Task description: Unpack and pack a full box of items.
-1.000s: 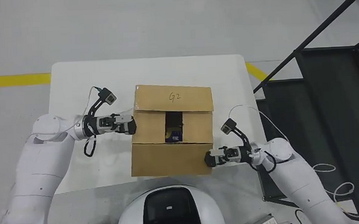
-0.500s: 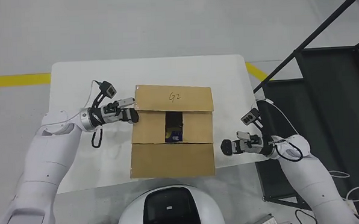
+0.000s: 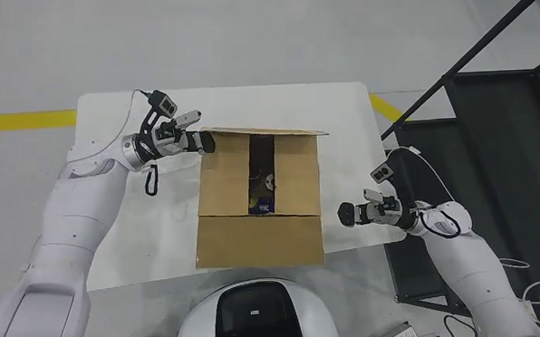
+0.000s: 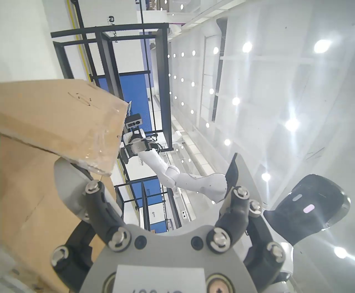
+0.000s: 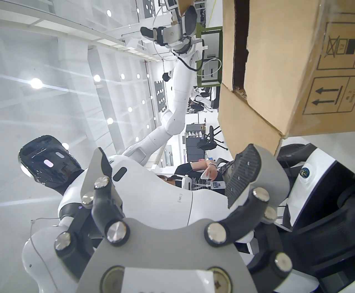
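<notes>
on a white table point(image 3: 137, 238), a cardboard box point(image 3: 300, 223) with its near flap point(image 3: 255, 242) lying flat, its far flap point(image 3: 277, 131) tipped up almost on edge, and both side flaps point(image 3: 223, 175) folded inward with a narrow gap between them. down in that gap, a few packed items point(image 3: 264, 203), too small to name. at the box's far left corner, left gripper point(image 3: 199, 143), fingers spread wide, one fingertip point(image 4: 68, 177) tucked under the lifted flap's corner and touching it, nothing pinched. just off the box's near right corner, right gripper point(image 3: 344, 214), likewise splayed and empty, clear of the cardboard.
</notes>
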